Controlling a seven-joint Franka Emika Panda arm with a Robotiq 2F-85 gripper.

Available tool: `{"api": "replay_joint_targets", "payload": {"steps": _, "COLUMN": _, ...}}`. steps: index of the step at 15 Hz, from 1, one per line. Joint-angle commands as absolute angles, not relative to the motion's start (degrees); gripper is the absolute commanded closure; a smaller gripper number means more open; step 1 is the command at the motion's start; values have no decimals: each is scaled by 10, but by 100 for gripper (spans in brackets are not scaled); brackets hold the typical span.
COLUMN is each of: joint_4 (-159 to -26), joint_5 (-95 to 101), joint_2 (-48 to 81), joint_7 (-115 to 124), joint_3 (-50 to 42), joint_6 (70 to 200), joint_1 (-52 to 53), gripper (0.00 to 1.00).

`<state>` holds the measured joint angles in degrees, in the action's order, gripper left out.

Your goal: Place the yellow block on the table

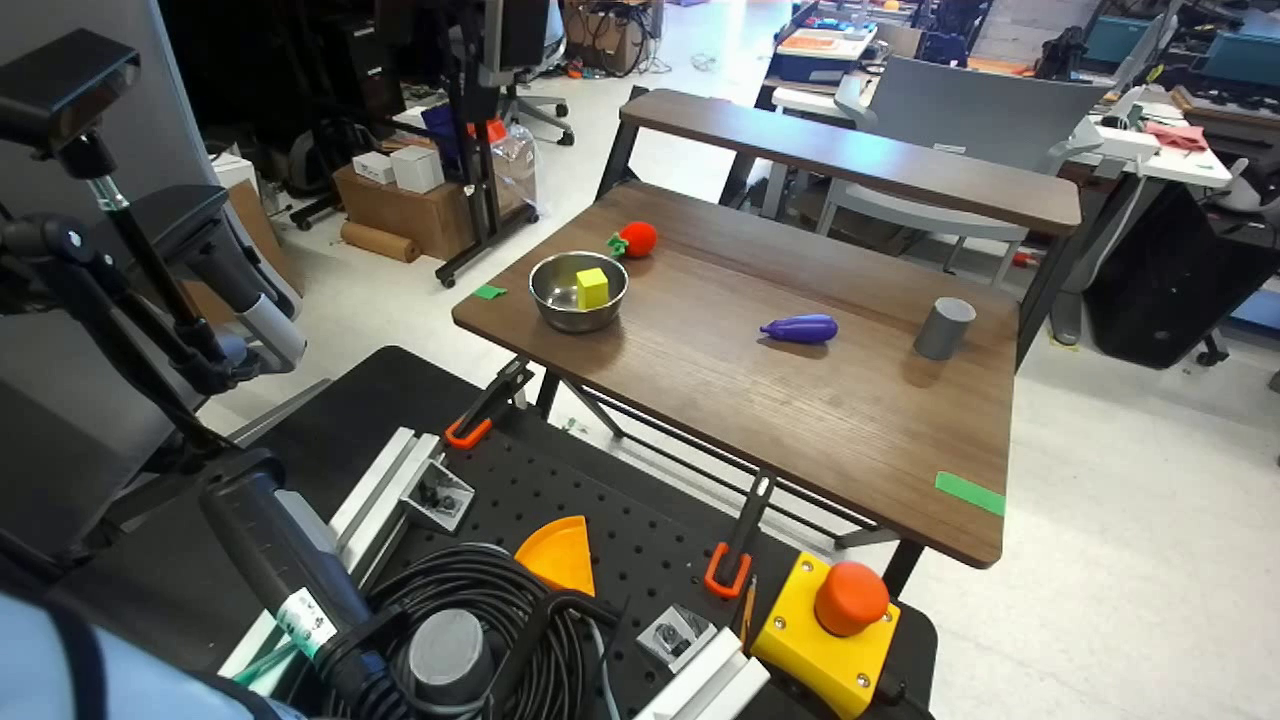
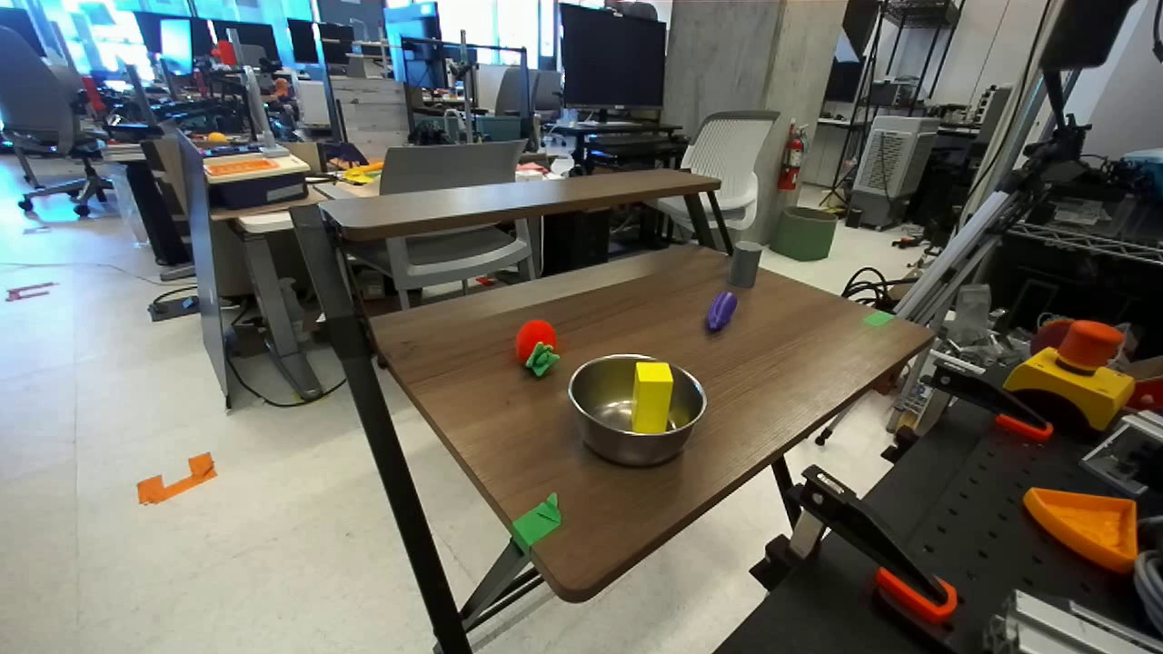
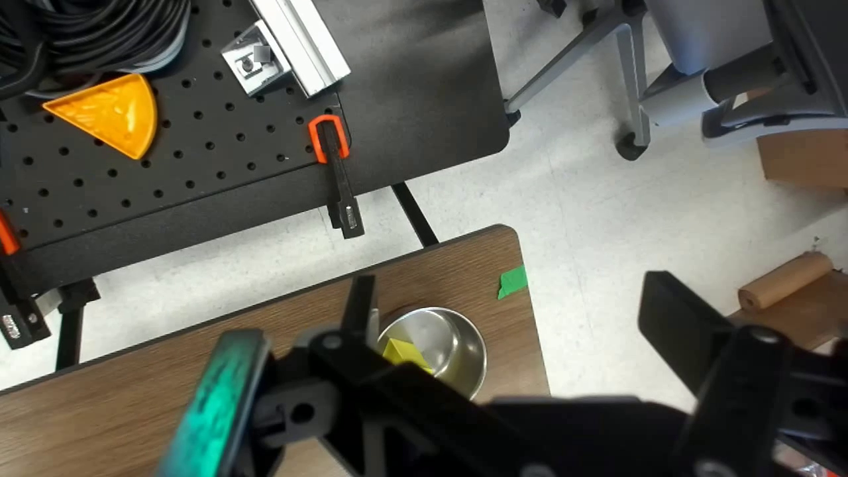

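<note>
The yellow block stands inside the metal bowl. The block shows in both exterior views [image 1: 592,288] [image 2: 651,397] and, partly hidden by a gripper finger, in the wrist view [image 3: 405,353]. The metal bowl [image 1: 575,320] [image 2: 627,447] [image 3: 460,341] sits near one corner of the dark brown table [image 1: 740,385] [image 2: 518,413] [image 3: 507,361]. My gripper [image 3: 515,301] shows in the wrist view and at the top of the first exterior view. Its fingers are wide apart with nothing between them. It is above the table's corner, and the bowl appears by its left finger. The gripper is not in the second exterior view.
On the table are a red toy with a green top [image 1: 638,240] [image 2: 536,343], a purple eggplant [image 1: 803,329] [image 2: 721,312] and a grey cup [image 1: 944,328] [image 2: 745,264]. A raised shelf [image 1: 850,155] spans the table's back. A black pegboard base [image 3: 199,152] with orange clamps [image 3: 329,139] adjoins.
</note>
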<state>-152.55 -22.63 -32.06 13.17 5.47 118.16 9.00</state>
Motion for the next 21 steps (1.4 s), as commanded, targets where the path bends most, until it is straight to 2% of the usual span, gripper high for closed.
{"api": "replay_joint_targets", "payload": {"steps": 1, "joint_4": -1478, "joint_5": -214, "joint_2": -248, "joint_7": 151, "joint_3": 68, "joint_6": 1210, "joint_1": 66, "gripper": 0}}
{"api": "replay_joint_targets", "payload": {"steps": 9, "joint_4": -1392, "joint_5": -122, "joint_2": -36, "joint_7": 291, "joint_3": 105, "joint_6": 1333, "joint_1": 53, "gripper": 0}}
{"api": "replay_joint_targets", "payload": {"steps": 21, "joint_4": -1264, "joint_5": -24, "joint_2": 190, "joint_7": 401, "joint_3": 57, "joint_6": 1347, "joint_1": 103, "gripper": 0}}
